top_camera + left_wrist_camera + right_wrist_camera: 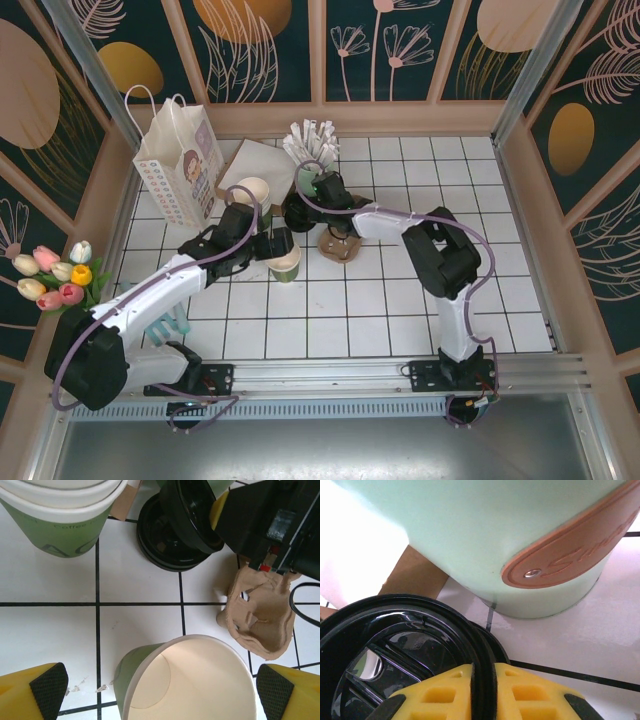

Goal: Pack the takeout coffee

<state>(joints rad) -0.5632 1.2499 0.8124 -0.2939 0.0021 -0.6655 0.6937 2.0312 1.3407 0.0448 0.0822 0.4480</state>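
Between floral walls (250,50), on white tiles (380,320), left jaws gape; right jaws clench lid (395,630).

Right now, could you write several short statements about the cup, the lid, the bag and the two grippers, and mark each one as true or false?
1. The green cup stands open, with no lid on it. True.
2. The right gripper is open and holds nothing. False: it is shut on the rim of a black lid.
3. The cup carrier lies on the table with no cup in it. True.
4. The green cup is already inside the paper bag. False: it stands on the table, apart from the bag.
5. The left gripper is open, with one finger on each side of the green cup. True.
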